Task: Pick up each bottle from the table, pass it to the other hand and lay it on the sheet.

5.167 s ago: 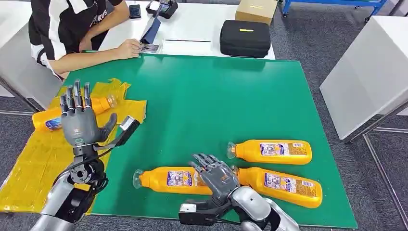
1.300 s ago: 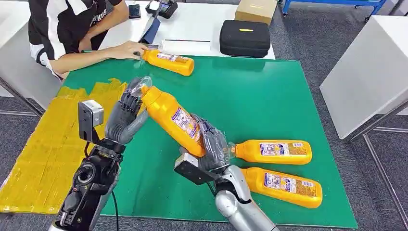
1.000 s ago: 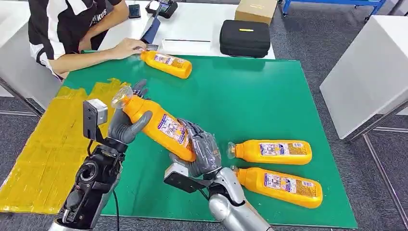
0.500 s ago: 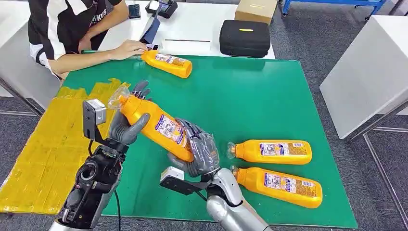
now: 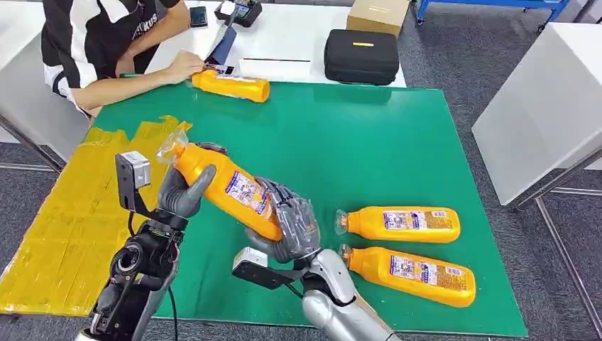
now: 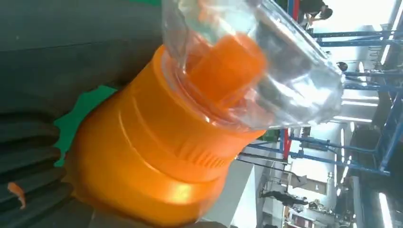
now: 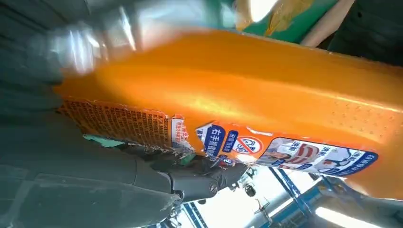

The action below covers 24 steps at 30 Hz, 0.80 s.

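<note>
An orange bottle [image 5: 226, 186] with a clear cap hangs tilted above the green mat [image 5: 355, 135], cap end up toward the yellow sheet [image 5: 64, 220]. My left hand [image 5: 186, 186] grips its neck end and my right hand [image 5: 287, 226] grips its base end. The left wrist view shows the same bottle's orange neck and clear cap [image 6: 199, 95] close up; the right wrist view shows that bottle's labelled body [image 7: 266, 118]. Two more orange bottles [image 5: 399, 223] [image 5: 412, 274] lie on the mat at the right. Another orange bottle [image 5: 230, 85] lies at the mat's far edge.
A person [image 5: 106, 42] sits at the far left, one hand by the far bottle. A black case [image 5: 362, 55] and a cardboard box [image 5: 378, 14] stand on the white table beyond. A white table [image 5: 546, 99] is at the right.
The held bottle has been lifted up, and my left hand has closed around its neck. The far bottle by the person has slid left.
</note>
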{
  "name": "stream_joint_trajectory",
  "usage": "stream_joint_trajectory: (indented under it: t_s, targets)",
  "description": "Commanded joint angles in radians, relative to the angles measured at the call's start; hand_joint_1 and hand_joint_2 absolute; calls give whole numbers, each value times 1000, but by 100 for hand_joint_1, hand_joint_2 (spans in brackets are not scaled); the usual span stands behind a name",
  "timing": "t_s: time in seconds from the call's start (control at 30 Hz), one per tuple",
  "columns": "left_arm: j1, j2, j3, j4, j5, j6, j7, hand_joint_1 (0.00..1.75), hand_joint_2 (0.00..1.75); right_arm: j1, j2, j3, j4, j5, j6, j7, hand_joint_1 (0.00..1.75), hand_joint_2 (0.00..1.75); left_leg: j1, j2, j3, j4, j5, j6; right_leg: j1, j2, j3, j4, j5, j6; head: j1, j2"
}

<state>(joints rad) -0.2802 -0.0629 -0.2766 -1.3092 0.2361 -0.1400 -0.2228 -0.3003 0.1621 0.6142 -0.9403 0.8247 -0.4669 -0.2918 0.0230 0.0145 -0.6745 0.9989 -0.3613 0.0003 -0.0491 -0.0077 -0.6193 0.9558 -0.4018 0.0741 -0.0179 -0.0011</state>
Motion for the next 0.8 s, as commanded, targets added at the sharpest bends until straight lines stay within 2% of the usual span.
stream_joint_trajectory:
  t_s: [0.03, 0.2, 0.3, 0.33, 0.4, 0.43, 0.47, 0.53, 0.73, 0.8]
  targets:
    - [-26, 5, -2, 31, 11, -1, 11, 175, 175, -33, -10, 73, 34, 1, 20, -17, 175, 175, 0, -1, 3, 0, -1, 0, 1, 0, 3, -1, -1, -3, 0, 0]
    - [-27, 6, 1, 29, 25, 1, 10, 175, 175, -21, -20, 65, 1, -3, 15, -10, 175, 175, 0, -1, 10, 2, -6, 1, 1, 1, 10, 2, -5, -8, 0, 0]
    - [-28, 8, 3, 34, 36, -1, 11, 175, 175, -13, -22, 61, -19, -1, 9, -12, 175, 175, 1, -2, 9, 1, -5, 1, 1, 0, 9, 1, -4, -8, 0, 0]
    - [-28, 9, 4, 35, 41, -4, 10, 175, 175, -11, -22, 59, -25, -1, 7, -11, 175, 175, 0, -1, 4, 0, -2, 1, 1, 0, 4, 0, -2, -4, 0, 0]
    - [-27, 13, 8, 35, 49, -6, 7, 175, 175, -3, -20, 49, -48, -1, -15, -9, 175, 175, 0, -1, 8, 1, -5, 1, 1, 0, 8, 1, -4, -7, 0, 0]
    - [-27, 16, 12, 36, 54, -7, 4, 175, 175, 1, -18, 44, -58, -6, -23, -12, 5, 175, 0, -1, 5, 0, -3, 1, 1, 0, 5, 0, -3, -5, 0, 0]
    - [-30, 23, 22, 42, 64, -7, 0, 175, 175, 18, -14, 27, -97, -40, -40, -24, 0, 175, 0, -1, 3, 0, -1, 0, 0, 0, 3, 0, -1, -4, 0, 0]
    - [-36, 26, 31, 52, 85, -21, -10, 175, 175, 44, -28, 16, -163, -58, -70, -27, 0, 175, 1, -1, 7, 1, -4, 1, 1, 1, 7, 1, -4, -7, 0, 0]
    - [-41, 24, 31, 58, 86, -21, -10, 175, 175, 53, -41, 16, -190, -58, -69, -26, 0, 175, 0, -2, 4, 0, -2, 1, 1, -1, 3, 0, -2, -4, 0, 0]
    - [-42, 19, 29, 59, 94, -24, -16, 175, 175, 69, -50, 5, -230, -77, -93, -32, 0, 175, 0, -2, 8, 1, -4, 1, 1, -1, 7, 1, -4, -7, 0, 0]
